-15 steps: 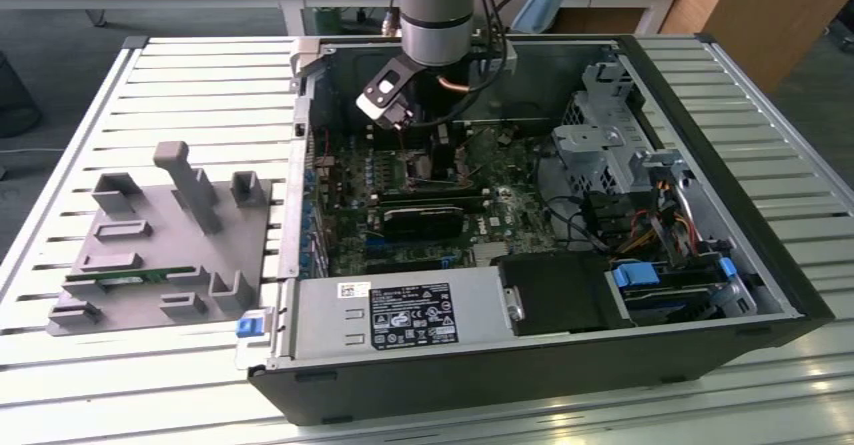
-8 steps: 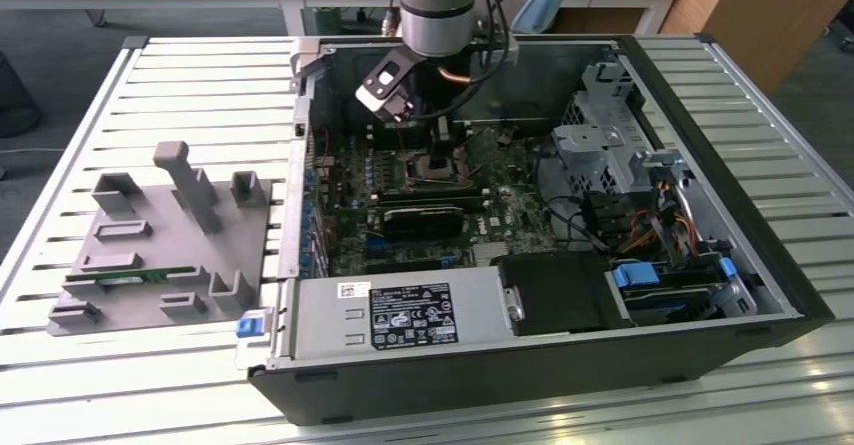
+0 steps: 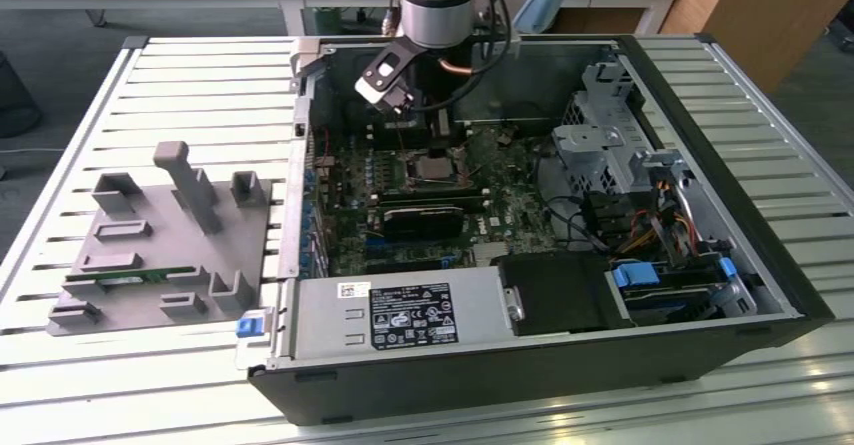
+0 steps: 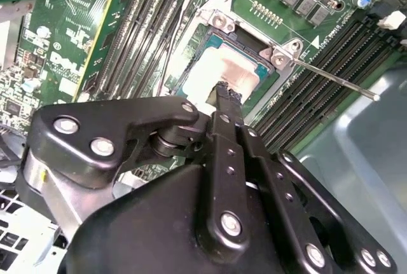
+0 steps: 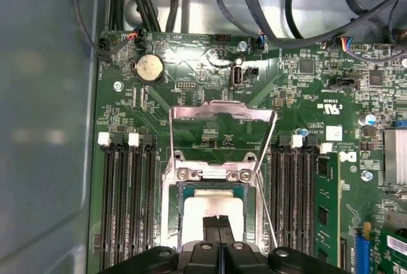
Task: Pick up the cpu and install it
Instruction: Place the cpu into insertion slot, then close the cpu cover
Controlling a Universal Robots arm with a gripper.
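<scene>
So, the cpu (image 5: 194,217) can be seen lying in the socket (image 5: 169,213) near the middle of the motherboard (image 5: 191,64), between the two banks of memory slots (image 5: 127,210). All of this is inside the open case (image 3: 534,380), which takes up the table's (image 3: 200,75) side at the exterior view's right. The load plate (image 5: 222,112) is flipped up and the lever rod (image 4: 331,77) is unlatched.

The fingers (image 4: 226,105) are clenched together with nothing pinched between them, tips right at the cpu's silver top. Whether contact is actually made can't be told.

This looks like the seating step, mostly done tbh. To get it right, the chip should be kept flat and square inside the socket frame, with no corner riding up. Only light, straight-down pressure should be used, since the contacts underneath are probably easily bent. Sideways drag is to be avoided, and the lever rod close by should be kept clear of.

The grey fixture (image 3: 147,235) is parked at the table's opposite side.
</scene>
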